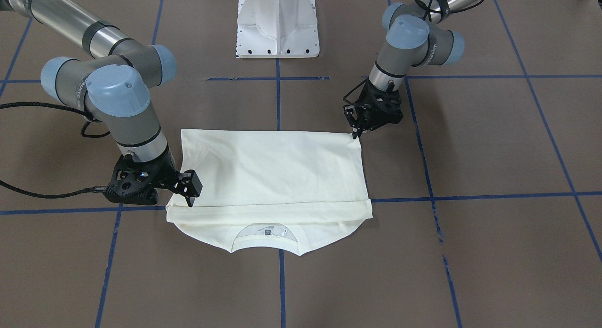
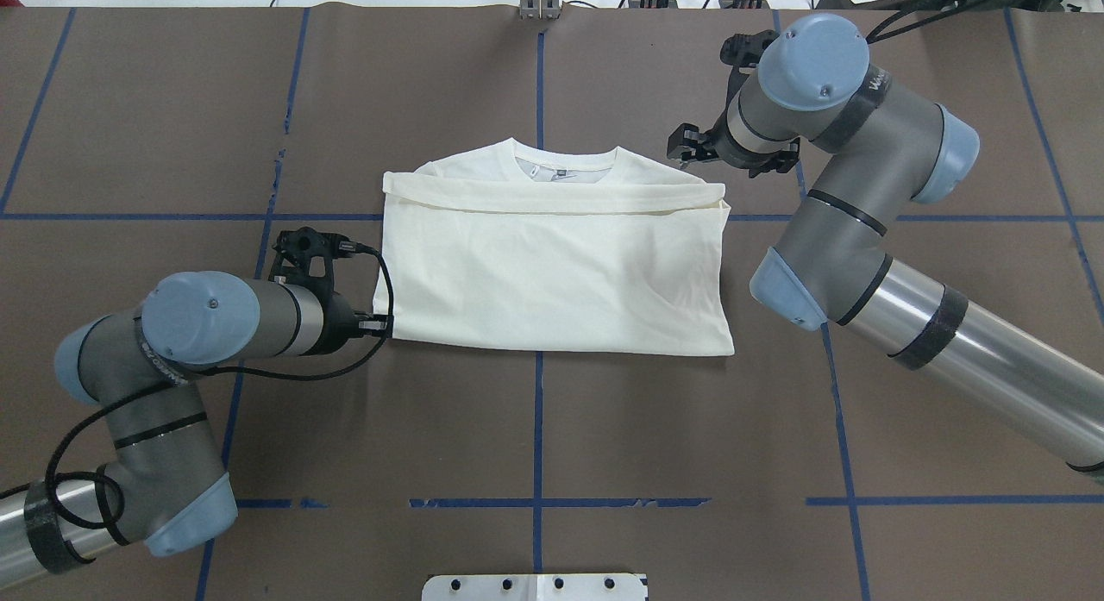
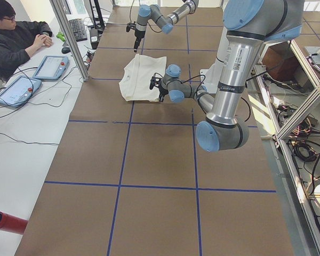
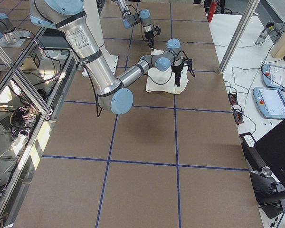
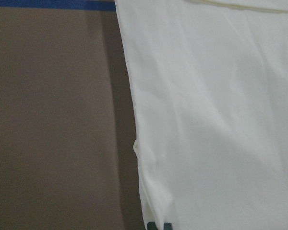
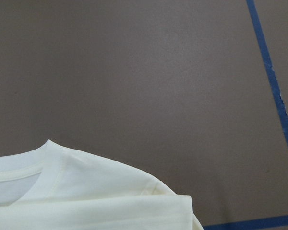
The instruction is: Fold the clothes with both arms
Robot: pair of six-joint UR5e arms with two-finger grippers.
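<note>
You're viewing taped brown tabletop (image 1: 470, 252); left end effector (image 1: 355, 132) pinching T-shirt (image 1: 273, 172) corner, right end effector (image 1: 188, 196): can't tell if open or shut. Only left-side cam's showing seated person (image 3: 13, 40).

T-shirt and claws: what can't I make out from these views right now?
2. Right claw: open or shut; its own body blocks the front view, right wrist view misses it.
3. Neck label text: too small everywhere.
</note>
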